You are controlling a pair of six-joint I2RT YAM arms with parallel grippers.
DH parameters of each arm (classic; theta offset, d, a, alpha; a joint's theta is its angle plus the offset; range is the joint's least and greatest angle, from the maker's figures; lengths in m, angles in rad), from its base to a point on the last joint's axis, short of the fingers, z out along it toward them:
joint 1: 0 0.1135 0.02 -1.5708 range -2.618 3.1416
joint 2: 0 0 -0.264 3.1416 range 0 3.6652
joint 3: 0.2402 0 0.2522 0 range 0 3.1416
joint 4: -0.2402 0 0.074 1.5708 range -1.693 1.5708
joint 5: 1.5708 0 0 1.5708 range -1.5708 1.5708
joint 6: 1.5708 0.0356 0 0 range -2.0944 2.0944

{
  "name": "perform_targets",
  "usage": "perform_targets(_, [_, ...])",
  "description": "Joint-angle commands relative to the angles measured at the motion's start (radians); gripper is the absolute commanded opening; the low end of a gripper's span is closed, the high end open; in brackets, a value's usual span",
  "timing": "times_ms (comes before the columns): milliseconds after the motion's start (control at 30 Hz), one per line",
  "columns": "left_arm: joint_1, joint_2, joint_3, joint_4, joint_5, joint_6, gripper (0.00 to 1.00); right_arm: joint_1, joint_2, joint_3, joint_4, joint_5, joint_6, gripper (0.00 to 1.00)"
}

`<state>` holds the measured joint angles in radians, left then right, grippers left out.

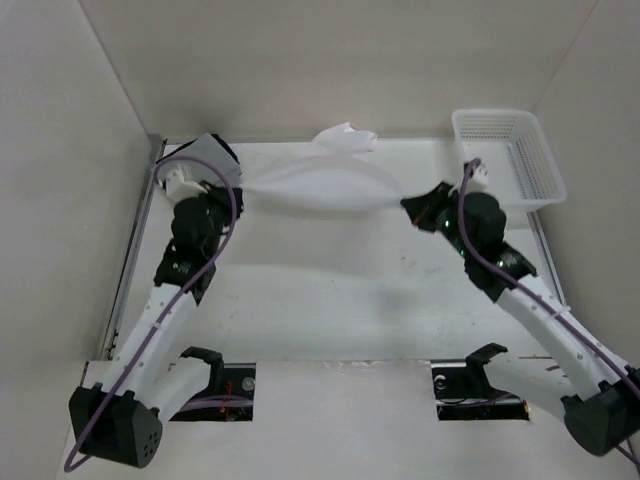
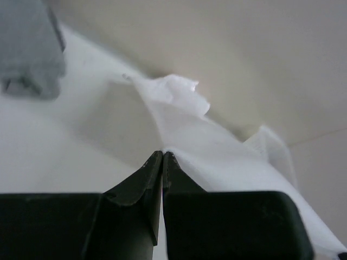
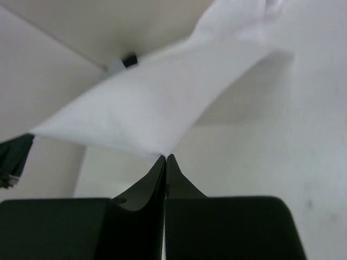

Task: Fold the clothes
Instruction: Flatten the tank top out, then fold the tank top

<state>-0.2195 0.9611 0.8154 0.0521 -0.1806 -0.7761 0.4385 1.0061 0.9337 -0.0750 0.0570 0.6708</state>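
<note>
Garment (image 1: 320, 185) hangs taut above the bench, left of the basket (image 1: 490, 113). Jaws of the left gripper (image 1: 243, 190) and right gripper (image 1: 407, 203) pinch its ends; no fold made yet.

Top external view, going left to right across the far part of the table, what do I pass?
First the grey cloth, then the left gripper, then the white garment stretched in the air between both grippers, then the right gripper, then the white basket.
</note>
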Motion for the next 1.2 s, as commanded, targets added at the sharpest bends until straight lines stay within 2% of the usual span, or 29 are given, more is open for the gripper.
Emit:
perform_targets(0, [-0.039,-0.216,-0.216,-0.016,-0.074,-0.017,0.01,0.116,-0.222,-0.223,0.109,0.084,0.059,0.00])
perform_targets(133, [-0.082,-0.506,-0.395,-0.288,-0.074,-0.049,0.00,0.333,-0.400,-0.462,0.006,0.139,0.173,0.00])
perform_targets(300, [-0.201,-0.812,-0.487,-0.653,-0.134,-0.193,0.00,0.723,-0.587,-0.697,-0.107,0.300,0.425,0.00])
perform_targets(367, [-0.261,-0.857,-0.484,-0.689,-0.192,-0.222,0.00,0.861,-0.610,-0.713,-0.155,0.392,0.502,0.00])
perform_targets(433, [-0.307,-0.800,-0.443,-0.661,-0.262,-0.223,0.00,0.946,-0.584,-0.675,-0.204,0.473,0.523,0.00])
perform_targets(467, [-0.327,-0.748,-0.418,-0.623,-0.293,-0.207,0.00,0.947,-0.560,-0.647,-0.224,0.500,0.520,0.00])
perform_targets(533, [-0.368,-0.630,-0.378,-0.485,-0.338,-0.161,0.00,0.902,-0.505,-0.590,-0.239,0.536,0.480,0.00])
perform_targets(633, [-0.384,-0.408,-0.313,-0.232,-0.382,-0.059,0.00,0.735,-0.422,-0.512,-0.180,0.518,0.354,0.00])
perform_targets(700, [-0.334,-0.223,-0.245,-0.065,-0.381,-0.003,0.00,0.569,-0.356,-0.448,-0.091,0.439,0.229,0.00])
perform_targets(833, [-0.183,0.124,-0.084,0.181,-0.318,-0.028,0.00,0.189,-0.155,-0.307,0.108,0.171,0.072,0.00])
perform_targets(933, [-0.130,0.389,0.113,0.232,-0.297,-0.019,0.00,-0.031,0.047,-0.179,0.219,0.011,0.056,0.00])
perform_targets(1100, [-0.071,0.856,0.555,0.192,-0.209,0.009,0.03,-0.206,0.475,0.115,0.308,-0.115,0.064,0.00])
perform_targets(1133, [-0.067,0.937,0.646,0.160,-0.207,0.012,0.07,-0.227,0.580,0.196,0.305,-0.134,0.073,0.01])
perform_targets(1167, [-0.060,1.021,0.739,0.128,-0.195,0.020,0.17,-0.241,0.679,0.280,0.296,-0.152,0.081,0.05])
